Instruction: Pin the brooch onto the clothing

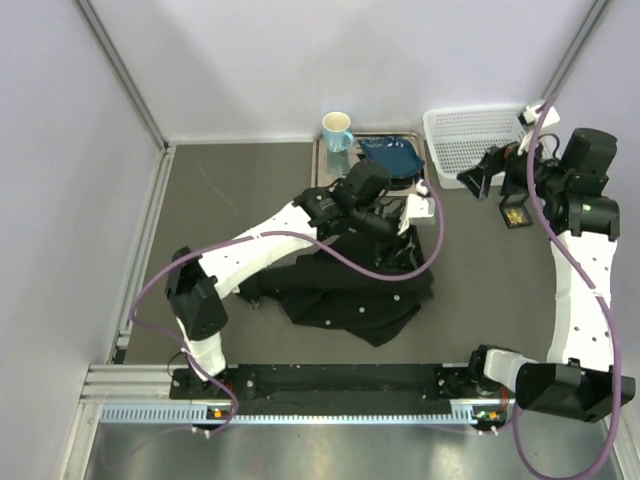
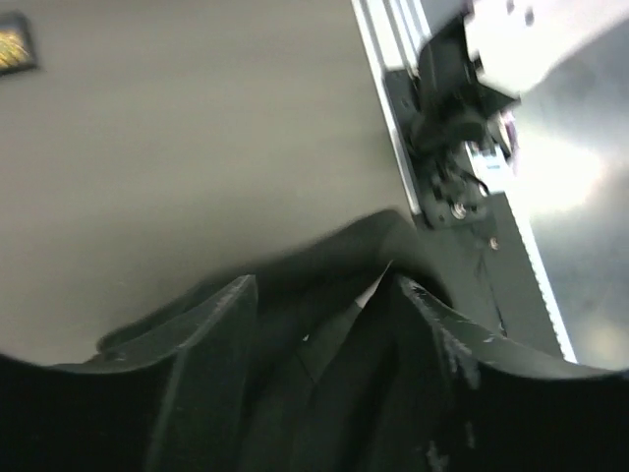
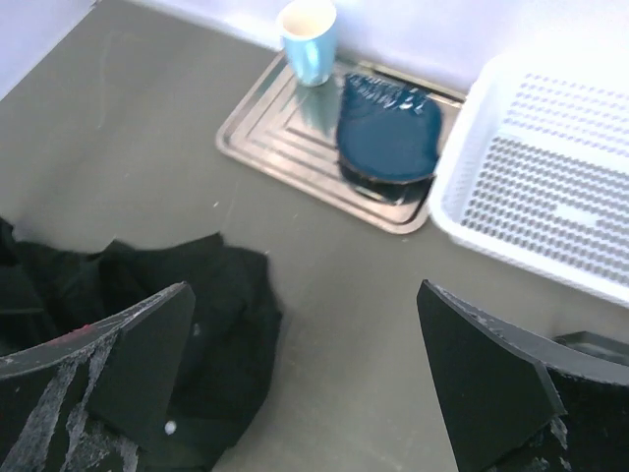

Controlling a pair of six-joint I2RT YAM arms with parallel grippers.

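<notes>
The clothing (image 1: 350, 290), a black shirt, lies crumpled in the middle of the table, with one part pulled up toward my left gripper (image 1: 400, 232). In the left wrist view my left gripper (image 2: 319, 285) has a fold of the black cloth (image 2: 324, 374) filling the space between its fingers. The brooch (image 1: 516, 213), golden on a small black card, lies at the right, and at the top left in the left wrist view (image 2: 15, 44). My right gripper (image 1: 478, 178) hovers open and empty just left of the brooch. In the right wrist view the right gripper (image 3: 305, 287) faces bare table beside the shirt's edge (image 3: 197, 315).
A metal tray (image 1: 325, 160) at the back holds a blue cup (image 1: 337, 130) and a blue bowl (image 1: 392, 155). A white perforated basket (image 1: 470, 140) stands to its right. Pale walls close in the table. The rail with the arm bases runs along the near edge.
</notes>
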